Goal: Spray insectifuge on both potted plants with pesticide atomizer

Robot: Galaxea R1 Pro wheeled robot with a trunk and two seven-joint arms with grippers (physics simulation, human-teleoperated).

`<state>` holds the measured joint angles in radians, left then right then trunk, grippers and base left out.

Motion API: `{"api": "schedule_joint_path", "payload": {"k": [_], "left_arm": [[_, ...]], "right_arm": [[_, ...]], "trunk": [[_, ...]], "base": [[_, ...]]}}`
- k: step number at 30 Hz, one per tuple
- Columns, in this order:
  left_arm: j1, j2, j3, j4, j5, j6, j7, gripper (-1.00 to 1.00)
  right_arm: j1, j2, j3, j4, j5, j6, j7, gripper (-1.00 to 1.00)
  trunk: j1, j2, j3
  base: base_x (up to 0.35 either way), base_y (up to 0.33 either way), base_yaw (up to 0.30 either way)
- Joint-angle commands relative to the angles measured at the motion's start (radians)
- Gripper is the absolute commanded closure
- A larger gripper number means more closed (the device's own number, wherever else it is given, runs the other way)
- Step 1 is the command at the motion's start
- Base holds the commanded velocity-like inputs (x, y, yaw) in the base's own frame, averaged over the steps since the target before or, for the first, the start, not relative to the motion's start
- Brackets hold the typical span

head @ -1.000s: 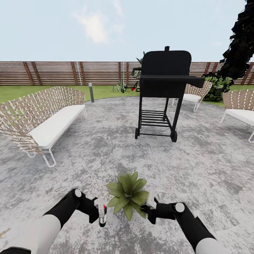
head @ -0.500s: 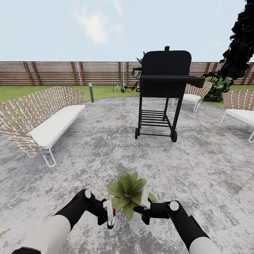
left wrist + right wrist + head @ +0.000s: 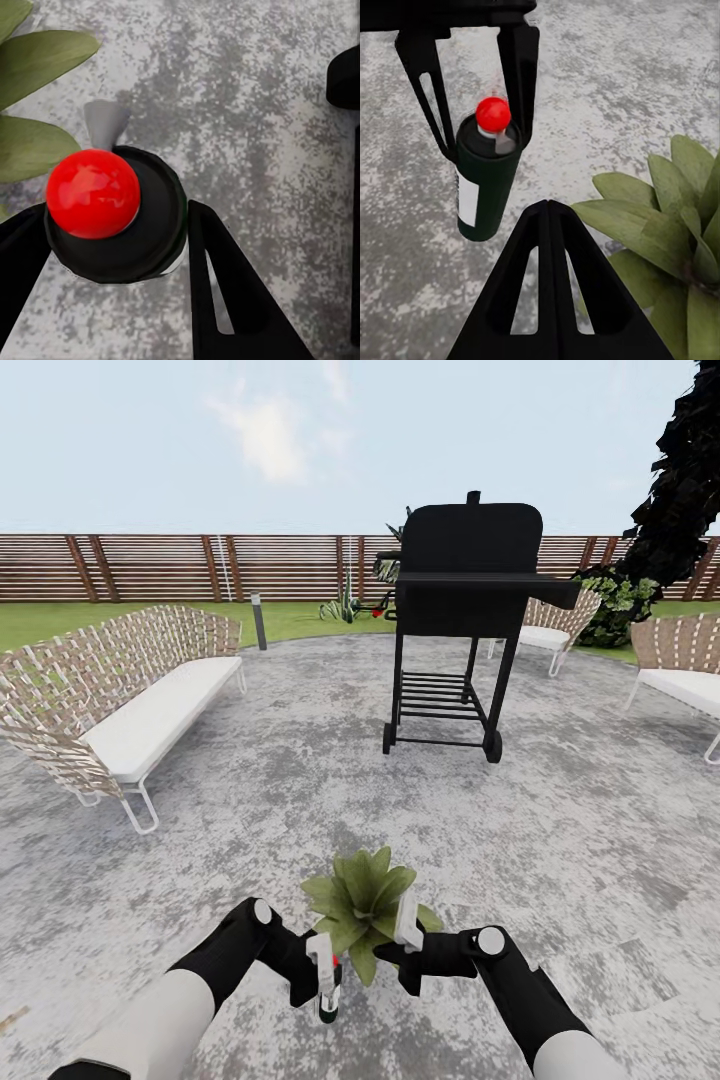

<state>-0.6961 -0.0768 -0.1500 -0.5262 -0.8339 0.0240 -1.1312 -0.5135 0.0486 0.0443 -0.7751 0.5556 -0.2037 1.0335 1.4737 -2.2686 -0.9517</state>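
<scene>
Since a second earlier our left gripper had carried the pesticide atomizer closer to the potted plant, its fingers pinching the bottle upright just beside the leaves. Our right gripper, fingertips pressed together, hovered at the plant's other side above mottled grey paving, the black grill beyond.

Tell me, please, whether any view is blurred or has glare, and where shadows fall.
Head view: even daylight, sharp; faint soft shadow under the grill. Left wrist view: a glossy highlight on the atomizer red cap. Right wrist view: the left gripper holding it looks crisp, no blur.
</scene>
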Motion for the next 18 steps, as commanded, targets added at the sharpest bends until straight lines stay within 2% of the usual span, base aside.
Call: {"api": "schedule_joint_path", "payload": {"k": [1, 13, 18], "left_arm": [[0.000, -0.004, 0.000, -0.002, -0.004, 0.002, -0.004, 1.00], [-0.001, -0.029, 0.001, -0.002, -0.002, -0.001, -0.007, 1.00], [-0.002, -0.056, 0.002, -0.002, -0.001, -0.002, -0.007, 1.00]], "right_arm": [[0.000, 0.000, -0.001, -0.001, 0.010, -0.010, 0.000, 1.00], [0.000, 0.001, -0.001, -0.001, 0.010, -0.010, 0.000, 1.00], [0.000, 0.002, -0.001, -0.001, 0.010, -0.010, 0.000, 1.00]], "trunk": [[0.000, 0.000, -0.001], [0.000, 0.000, -0.001], [0.000, 0.000, -0.001]], "base": [[0.000, 0.000, 0.000], [0.000, 0.000, 0.000], [0.000, 0.000, 0.000]]}}
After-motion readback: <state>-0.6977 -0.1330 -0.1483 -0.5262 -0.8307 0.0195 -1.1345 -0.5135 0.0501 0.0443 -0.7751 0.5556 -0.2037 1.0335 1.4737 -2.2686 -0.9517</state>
